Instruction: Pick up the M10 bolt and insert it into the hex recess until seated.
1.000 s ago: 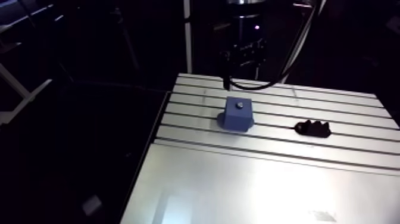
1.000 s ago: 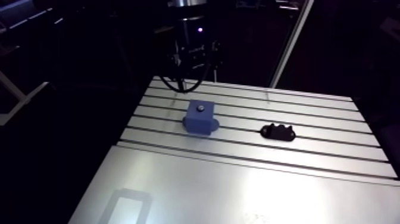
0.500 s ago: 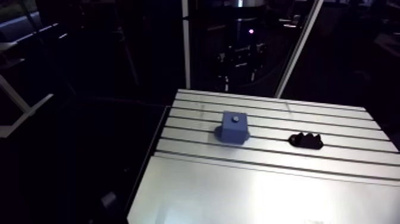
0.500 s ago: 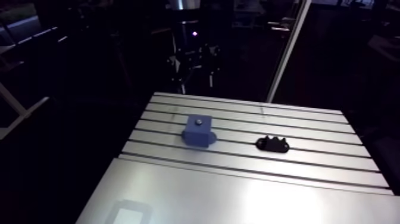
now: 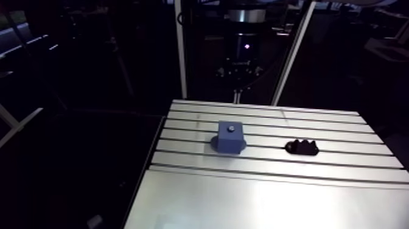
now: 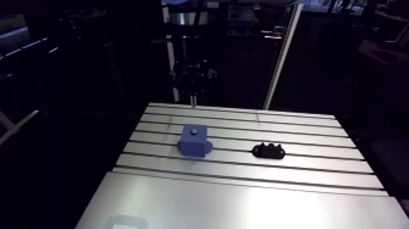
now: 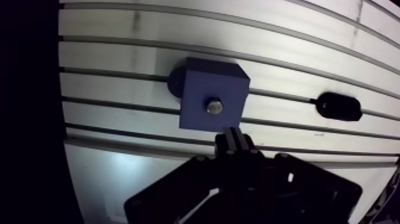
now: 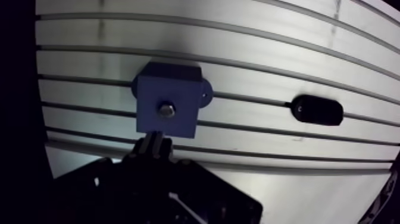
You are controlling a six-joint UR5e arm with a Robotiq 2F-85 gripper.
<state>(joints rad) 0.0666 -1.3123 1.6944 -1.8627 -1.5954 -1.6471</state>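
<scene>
In the arm view, a blue block [image 5: 229, 136] is seen on the slotted part of the bench [image 5: 341, 128], toward its far edge, with a black part [image 5: 301, 147] well apart. In the wrist view, the M10 bolt [image 7: 214, 107] is seen standing in the block's top, not yet seated. The jaws are clenched together, empty, well above the block.

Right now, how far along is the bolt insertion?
Not done yet: the bolt sits in the top of the blue block, with only its head showing. In hand: nothing; the gripper hangs above the block, shut and empty. Left: pressing the bolt down until it is seated.
</scene>
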